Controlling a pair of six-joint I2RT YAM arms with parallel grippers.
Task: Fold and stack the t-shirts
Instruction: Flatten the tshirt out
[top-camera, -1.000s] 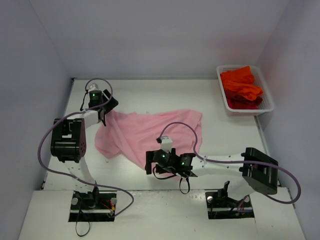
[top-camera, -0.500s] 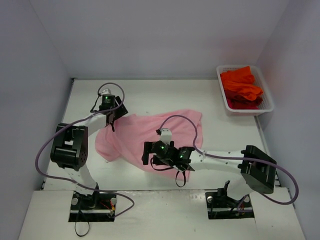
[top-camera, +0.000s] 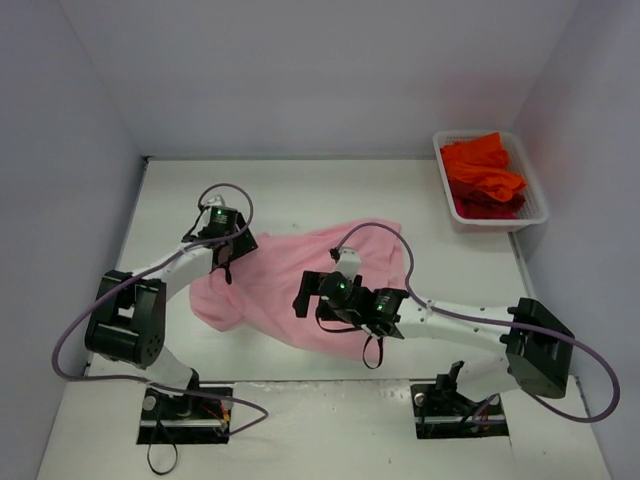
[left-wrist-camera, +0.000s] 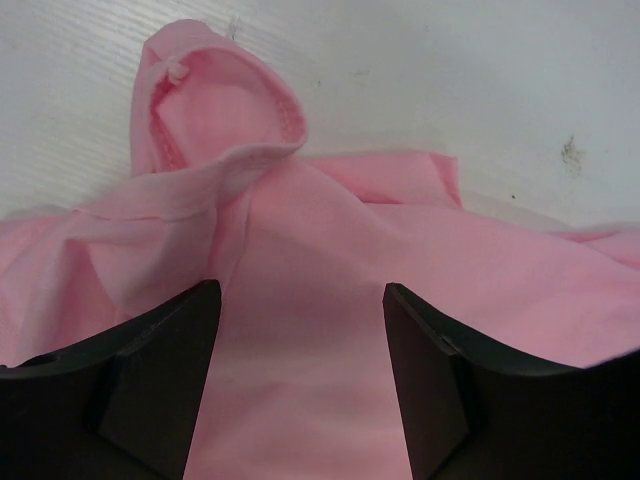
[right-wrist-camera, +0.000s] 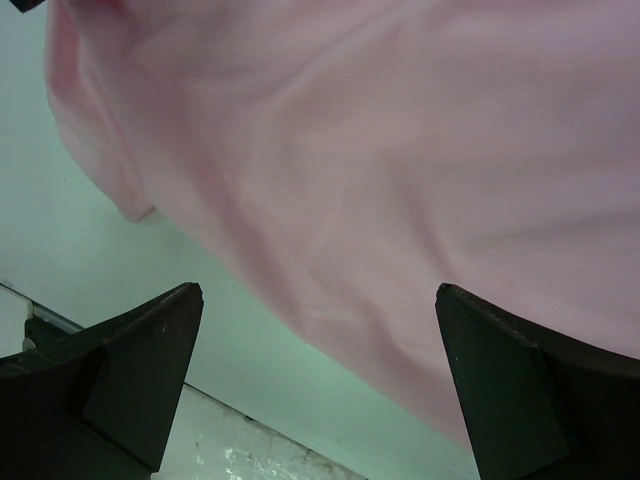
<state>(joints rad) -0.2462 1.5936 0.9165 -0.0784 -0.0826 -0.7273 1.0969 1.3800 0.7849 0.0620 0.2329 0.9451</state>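
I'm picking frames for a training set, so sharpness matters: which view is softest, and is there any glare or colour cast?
Top external: evenly lit, sharp, no glare, only faint shadows. Left wrist: the pink shirt is crisp at the collar, while the dark fingers are underexposed and soft. Right wrist: the softest view, with the shirt's folds smeared and the table looking greenish.

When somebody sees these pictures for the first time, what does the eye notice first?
A crumpled light pink t-shirt lies in the middle of the white table. Both arms reach over it with jaws apart: the left end effector at its left part, and the right end effector near its front edge. In the far right corner, bright orange-red t-shirts are heaped in a white mesh basket.
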